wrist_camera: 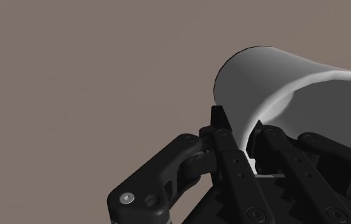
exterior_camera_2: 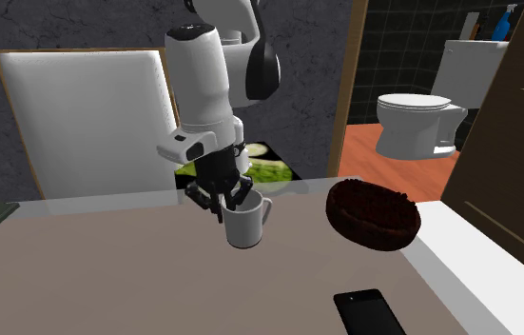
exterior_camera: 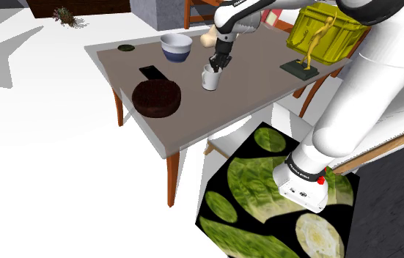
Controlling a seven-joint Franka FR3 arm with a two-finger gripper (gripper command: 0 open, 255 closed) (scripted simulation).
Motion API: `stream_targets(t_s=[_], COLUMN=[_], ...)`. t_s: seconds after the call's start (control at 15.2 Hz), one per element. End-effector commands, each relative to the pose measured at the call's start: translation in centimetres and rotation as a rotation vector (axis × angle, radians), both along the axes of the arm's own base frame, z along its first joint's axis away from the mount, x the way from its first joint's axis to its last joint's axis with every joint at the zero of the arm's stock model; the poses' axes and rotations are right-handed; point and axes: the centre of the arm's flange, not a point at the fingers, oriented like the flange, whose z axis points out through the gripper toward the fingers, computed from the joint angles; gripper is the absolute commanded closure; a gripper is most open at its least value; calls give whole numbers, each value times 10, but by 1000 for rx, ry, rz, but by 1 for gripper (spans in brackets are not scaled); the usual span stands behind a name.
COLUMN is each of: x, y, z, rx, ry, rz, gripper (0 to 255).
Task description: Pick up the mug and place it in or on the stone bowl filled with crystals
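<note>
A white mug stands upright near the middle of the brown table. My black gripper comes down from above and is shut on the mug's rim, one finger inside the wall and one outside. In the wrist view the fingers clasp the thin white wall of the mug. From the second exterior view the gripper pinches the mug on its rim toward that view's left. The dark brown round bowl sits near the table's front corner, apart from the mug; it is also on the right as the bowl.
A black phone lies beside the dark bowl. A blue-and-white bowl and a small green dish stand further back. A gold figurine and a yellow-green crate occupy the shoulder view's right.
</note>
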Motion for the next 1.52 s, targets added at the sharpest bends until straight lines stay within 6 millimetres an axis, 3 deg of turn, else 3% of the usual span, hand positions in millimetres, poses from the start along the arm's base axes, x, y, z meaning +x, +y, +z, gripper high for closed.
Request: stream_targets(t_s=[0.0, 1.45], x=[0, 0], y=[0, 0], z=[11, 127], rx=[0, 0], ry=[0, 0], rz=[0, 0], gripper=[255, 255])
